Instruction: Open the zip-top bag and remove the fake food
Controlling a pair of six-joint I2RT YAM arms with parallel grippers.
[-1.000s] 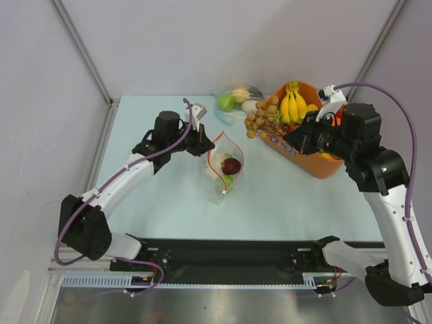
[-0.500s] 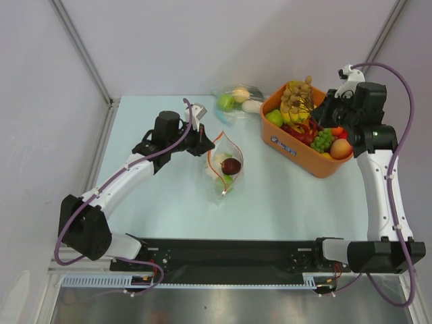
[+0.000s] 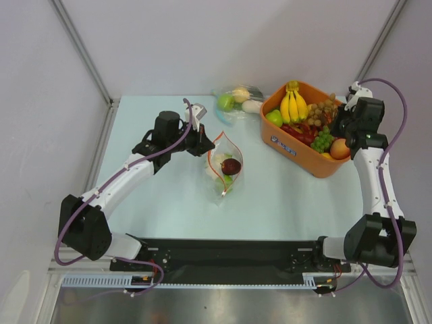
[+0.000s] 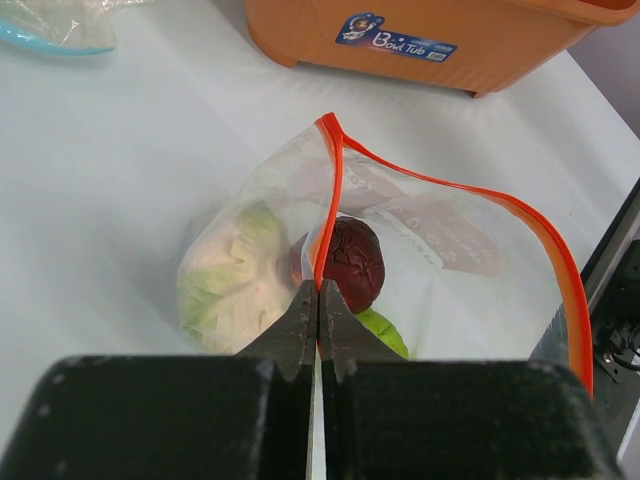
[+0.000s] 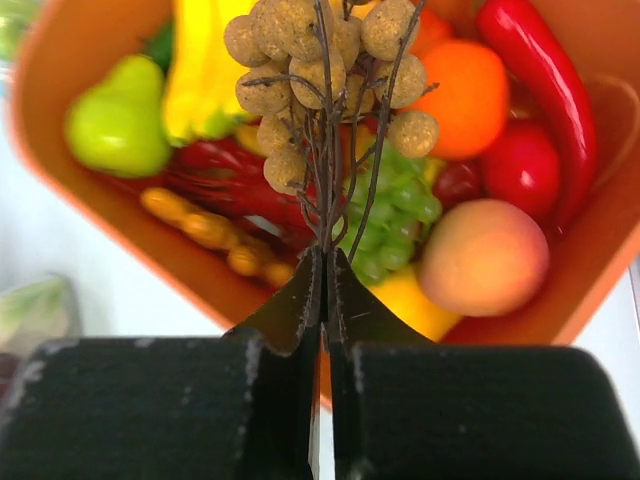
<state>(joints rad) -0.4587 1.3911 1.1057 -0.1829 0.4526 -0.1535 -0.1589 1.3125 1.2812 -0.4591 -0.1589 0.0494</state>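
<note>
The zip-top bag [image 3: 226,169] lies mid-table, its mouth gaping. My left gripper [image 3: 204,144] is shut on the bag's orange-red zip strip [image 4: 322,220] at the near lip [image 4: 318,290]. Inside the bag show fake food pieces: a maroon plum [image 4: 352,262], a white-green cauliflower [image 4: 228,280] and a green piece [image 4: 385,335]. My right gripper [image 3: 337,120] is shut [image 5: 325,258] on the thin stem of a brown berry bunch [image 5: 320,70], held above the right part of the orange tub [image 3: 287,145].
The orange tub [image 5: 60,40] holds bananas [image 3: 293,102], a green pear [image 5: 118,118], grapes, a peach [image 5: 485,258] and a red chili. A second clear bag [image 3: 236,100] with a green apple lies behind the zip-top bag.
My right arm has carried the brown bunch from the tub's left edge rightward across it to its right side. The left arm and the bag have not moved.
</note>
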